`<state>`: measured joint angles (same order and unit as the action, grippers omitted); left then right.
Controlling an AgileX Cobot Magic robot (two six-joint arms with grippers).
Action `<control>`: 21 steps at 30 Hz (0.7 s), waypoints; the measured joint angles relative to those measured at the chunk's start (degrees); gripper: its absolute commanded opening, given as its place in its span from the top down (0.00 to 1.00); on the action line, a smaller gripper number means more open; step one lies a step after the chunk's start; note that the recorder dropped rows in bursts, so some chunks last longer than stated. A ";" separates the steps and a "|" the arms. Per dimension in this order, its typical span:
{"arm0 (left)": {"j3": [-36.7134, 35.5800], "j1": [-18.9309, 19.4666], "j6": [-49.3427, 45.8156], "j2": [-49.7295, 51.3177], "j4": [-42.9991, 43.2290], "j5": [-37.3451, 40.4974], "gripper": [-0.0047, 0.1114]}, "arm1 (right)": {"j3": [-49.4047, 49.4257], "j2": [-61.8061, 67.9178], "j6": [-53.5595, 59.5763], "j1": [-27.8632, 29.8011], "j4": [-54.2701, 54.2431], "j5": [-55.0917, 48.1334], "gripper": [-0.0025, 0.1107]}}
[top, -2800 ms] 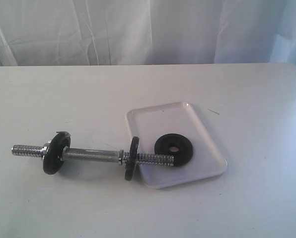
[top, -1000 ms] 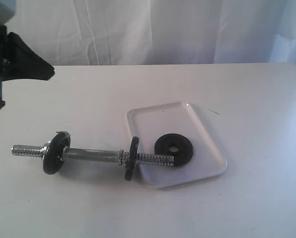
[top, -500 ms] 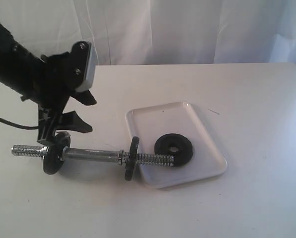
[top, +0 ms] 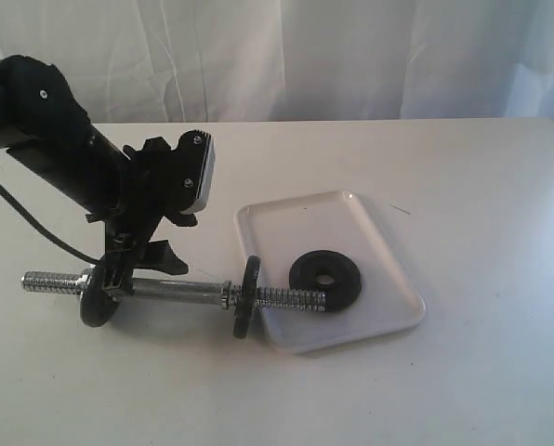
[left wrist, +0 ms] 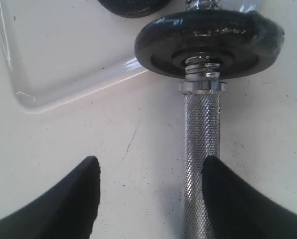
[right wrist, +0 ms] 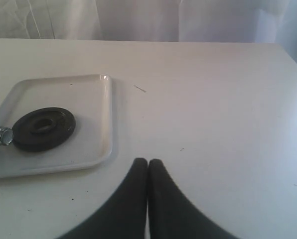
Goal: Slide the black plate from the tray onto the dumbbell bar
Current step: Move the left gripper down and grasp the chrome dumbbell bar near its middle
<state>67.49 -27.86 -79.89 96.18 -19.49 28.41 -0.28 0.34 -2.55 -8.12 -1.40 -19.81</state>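
The left tool (top: pixel 142 268) stands wide apart, low over the bench (top: pixel 481 186). The dumbbell bar (top: pixel 175 291) lies between its fingers (left wrist: pixel 64 209), close to one of them; I cannot tell if they touch. The left wrist view shows the bar's knurled grip and a steel nut (left wrist: pixel 202 85) under a mounted black disc (left wrist: pixel 208 42). On the white tray (top: pixel 305 218) the black plate (top: pixel 342 283) lies flat, and the bar's threaded end is just beside it. Only the right wrist view shows the right tool (right wrist: pixel 147 169), with its fingers pressed together and holding nothing.
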 measured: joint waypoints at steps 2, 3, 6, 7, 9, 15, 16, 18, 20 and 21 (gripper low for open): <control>0.00 0.00 0.82 0.99 0.41 0.00 0.41 | 0.00 0.00 0.00 0.00 0.00 0.00 0.98; 0.00 0.00 1.00 1.46 0.55 0.00 0.41 | 0.00 0.00 0.00 0.00 0.00 0.00 0.98; 0.00 -0.51 1.47 2.92 1.11 1.03 0.41 | 0.00 0.00 0.00 0.00 0.00 0.00 0.98; 0.00 -0.73 2.23 2.92 1.11 1.76 0.41 | 0.00 0.00 0.00 0.00 0.00 0.00 0.98; 0.00 -1.04 4.32 3.04 1.11 4.20 0.41 | 0.00 0.00 0.00 0.00 0.00 0.00 0.98; 0.00 -1.96 4.83 6.42 1.47 1.88 0.41 | 0.00 0.00 0.00 0.00 0.00 0.00 0.98; 0.00 -2.50 4.93 7.12 1.47 1.88 0.41 | 0.00 0.00 0.00 0.00 0.00 0.00 0.98; 0.00 -3.40 5.04 8.26 1.47 0.21 0.41 | 0.00 0.00 0.00 0.00 0.00 0.00 0.98; 0.00 -3.92 5.15 8.79 1.47 -0.85 0.41 | 0.00 0.00 0.00 0.00 0.00 0.00 0.98; 0.00 -3.92 5.15 9.03 1.47 -0.99 0.41 | 0.00 0.00 0.00 0.00 0.00 0.00 0.98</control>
<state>67.49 -31.78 -74.74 105.21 -18.01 27.43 -0.28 0.34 -2.55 -8.12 -1.40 -19.81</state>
